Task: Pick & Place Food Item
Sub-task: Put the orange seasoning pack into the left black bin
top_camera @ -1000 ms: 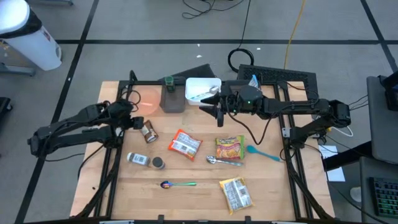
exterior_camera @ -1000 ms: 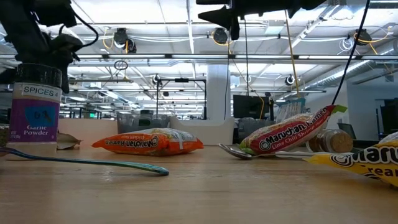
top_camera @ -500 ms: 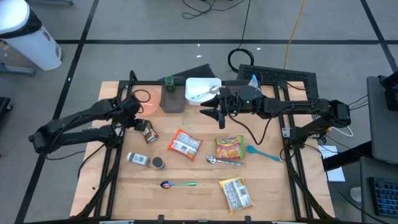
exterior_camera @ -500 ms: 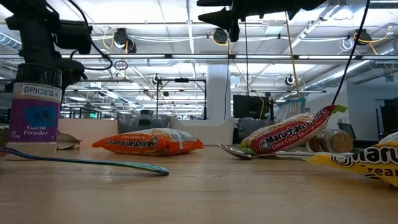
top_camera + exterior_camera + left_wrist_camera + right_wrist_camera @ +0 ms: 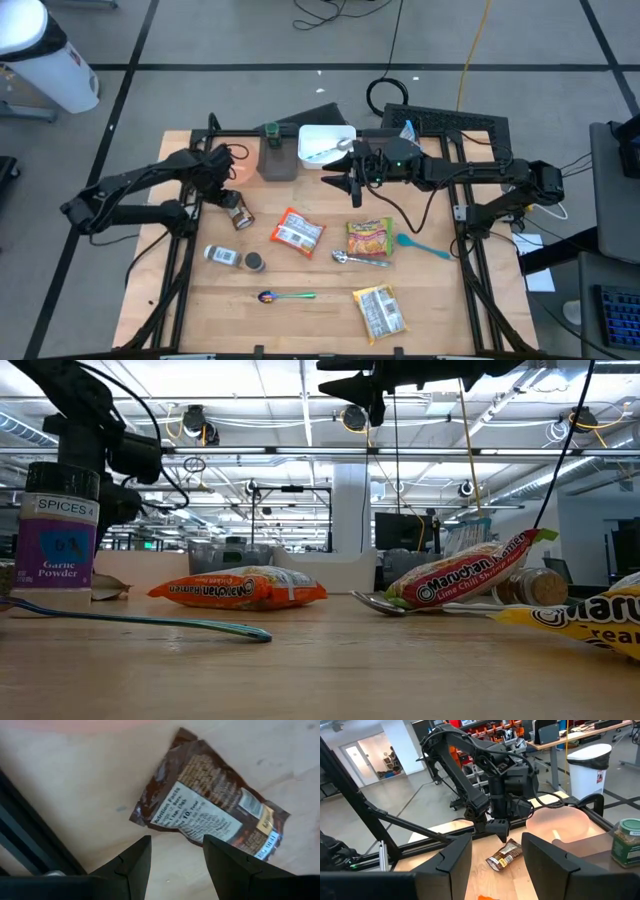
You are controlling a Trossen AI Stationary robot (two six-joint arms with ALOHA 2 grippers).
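A brown snack packet lies flat on the wooden table at the left, its label side up. My left gripper hangs just above the packet's far-left end, pointing steeply down. It is open, with nothing between its fingers. The right wrist view shows it clear of the packet. My right gripper is held high and level over the far middle of the table, open and empty.
Three ramen packets lie mid-table. Also on the table are a spice jar on its side, a coloured spoon, a metal spoon and a teal spoon. At the far edge are a pink plate, a grey container, a white bin and a green-lidded jar.
My left gripper has sunk, tipping more steeply down over the brown packet. Its fingers have stayed open. Nothing on the table has moved.
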